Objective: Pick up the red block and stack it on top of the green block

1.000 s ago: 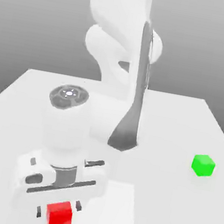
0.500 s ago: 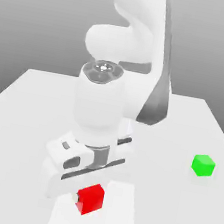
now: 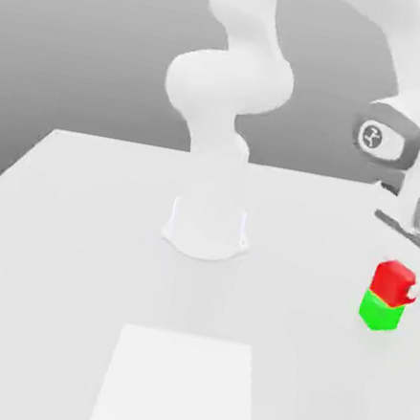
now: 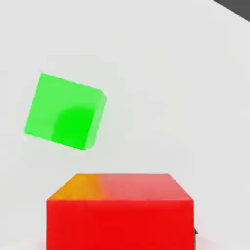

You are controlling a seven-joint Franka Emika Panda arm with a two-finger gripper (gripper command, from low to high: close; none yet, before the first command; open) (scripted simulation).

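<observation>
The arm reaches out toward the exterior view's right, and the tool is clamped narrow on the red block; the carry is the step in hand, with the release not yet made. From where I stand the red block only looks to be over the green block, which sits on the white surface near that right edge; the two look almost touching in the exterior view, though I cannot tell whether a gap is left between them. The hand view tells a more cautious story; there the red block is in the grip while the green block lies off to one side on the surface, turned at an angle to the red one, so I judge the load is not squarely over its target.

The next move, to my eye, calls for a small sideways correction and perhaps a twist of the wrist to match the faces; then a slow descent until the red block rests flat; only then should the tool open.
</observation>
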